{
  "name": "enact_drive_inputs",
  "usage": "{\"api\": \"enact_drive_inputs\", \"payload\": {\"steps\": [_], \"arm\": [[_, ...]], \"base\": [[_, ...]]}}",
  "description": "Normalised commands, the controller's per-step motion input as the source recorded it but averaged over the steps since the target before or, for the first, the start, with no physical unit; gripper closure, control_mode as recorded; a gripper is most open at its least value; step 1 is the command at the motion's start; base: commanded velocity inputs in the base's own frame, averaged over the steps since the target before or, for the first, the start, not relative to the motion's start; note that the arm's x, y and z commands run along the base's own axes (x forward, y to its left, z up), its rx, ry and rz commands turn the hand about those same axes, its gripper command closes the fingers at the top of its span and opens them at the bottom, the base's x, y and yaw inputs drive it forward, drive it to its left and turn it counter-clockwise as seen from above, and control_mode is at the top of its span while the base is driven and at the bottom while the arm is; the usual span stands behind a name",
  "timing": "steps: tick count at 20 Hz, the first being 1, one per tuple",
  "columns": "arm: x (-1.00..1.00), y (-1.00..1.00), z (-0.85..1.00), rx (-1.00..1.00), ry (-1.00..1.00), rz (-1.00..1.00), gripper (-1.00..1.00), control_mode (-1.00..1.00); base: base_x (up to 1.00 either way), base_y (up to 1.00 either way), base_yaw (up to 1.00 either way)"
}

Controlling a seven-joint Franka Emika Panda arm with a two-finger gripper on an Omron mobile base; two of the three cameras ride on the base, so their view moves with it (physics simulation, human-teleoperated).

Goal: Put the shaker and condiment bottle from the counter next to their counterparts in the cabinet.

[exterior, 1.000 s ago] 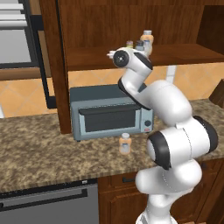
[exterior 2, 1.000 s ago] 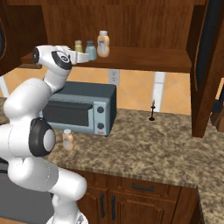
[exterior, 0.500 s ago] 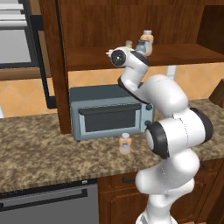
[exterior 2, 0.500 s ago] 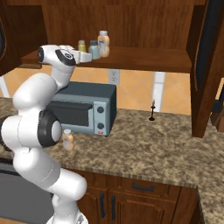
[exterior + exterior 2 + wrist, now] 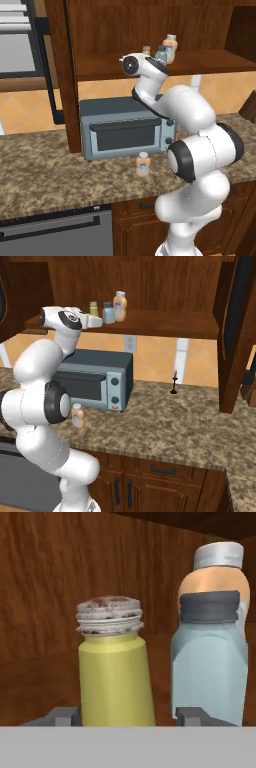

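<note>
Standing on the cabinet (image 5: 165, 323) shelf, the shaker (image 5: 114, 667) is sitting just beside the blue-grey shaker (image 5: 210, 662) and its orange bottle (image 5: 216, 572); the gripper (image 5: 125, 716) is flanking it with jaws parted, apparently releasing; half the job is looking done; the condiment bottle (image 5: 143, 164) is waiting on the counter (image 5: 165, 416) before the toaster oven (image 5: 125, 127).
</note>
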Motion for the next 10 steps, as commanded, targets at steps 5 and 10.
{"api": "enact_drive_inputs", "payload": {"steps": [5,10], "arm": [[-1.00,0.00,0.13,0.06,-0.07,0.00,-1.00,-1.00],[-1.00,0.00,0.10,0.09,-0.03,0.00,-1.00,-1.00]], "base": [[0.00,0.00,0.00],[0.00,0.00,0.00]]}}
